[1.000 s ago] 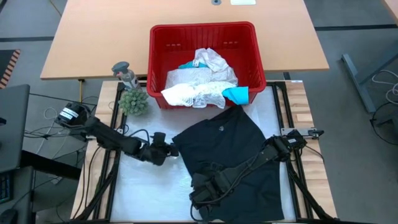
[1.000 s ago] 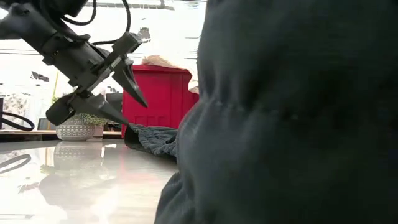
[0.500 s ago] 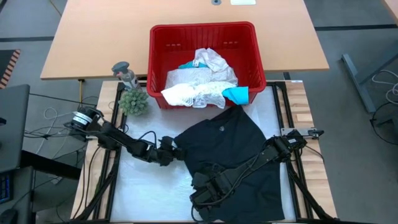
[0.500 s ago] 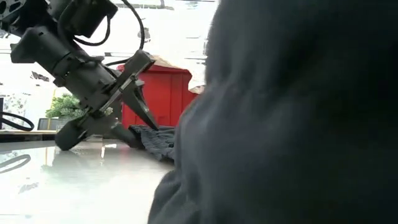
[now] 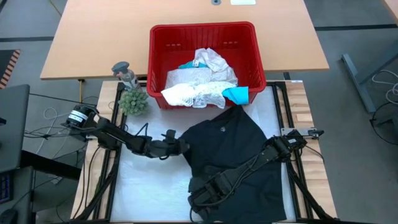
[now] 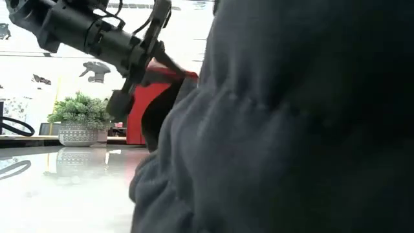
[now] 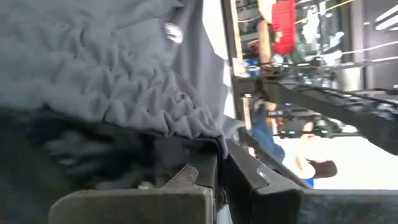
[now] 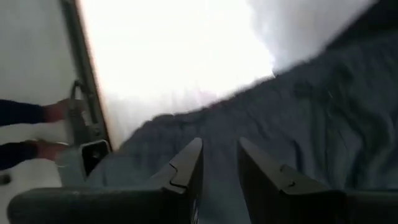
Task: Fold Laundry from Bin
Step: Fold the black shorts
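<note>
Lying spread on the counter (image 5: 143, 193) just in front of the red bin (image 5: 205, 32), the black garment (image 5: 233, 146) is pinched at its left edge by the clenched left end effector (image 5: 181, 147). The right end effector (image 5: 200, 198) rests on its near edge, apparently gripping cloth. White and teal laundry (image 5: 202, 84) fills the bin.

You will find no text, label, brand, number or sign that can be read in any of these views; the small pale tag on the black cloth garment (image 5: 219, 129), at about twelve o'clock of its spread, is too small to make out.
</note>
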